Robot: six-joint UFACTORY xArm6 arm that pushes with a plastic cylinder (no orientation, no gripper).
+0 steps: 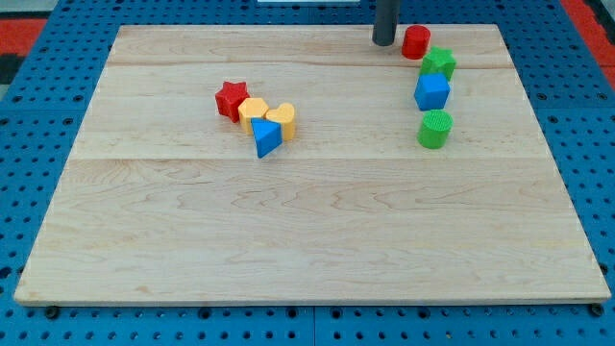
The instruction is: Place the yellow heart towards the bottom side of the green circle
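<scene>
The yellow heart (pixel 282 119) lies left of the board's centre, touching a blue triangle (pixel 266 138) below it and a yellow hexagon (pixel 253 110) to its left. The green circle (pixel 434 129) stands at the view's right, at the bottom end of a column of blocks. My tip (pixel 384 42) is at the view's top, just left of a red cylinder (pixel 415 42), far from the yellow heart and above the green circle.
A red star (pixel 231 99) touches the yellow hexagon's left side. A green star (pixel 438 63) and a blue cube (pixel 431 92) sit between the red cylinder and the green circle. The wooden board (pixel 307 231) lies on a blue pegboard (pixel 38 96).
</scene>
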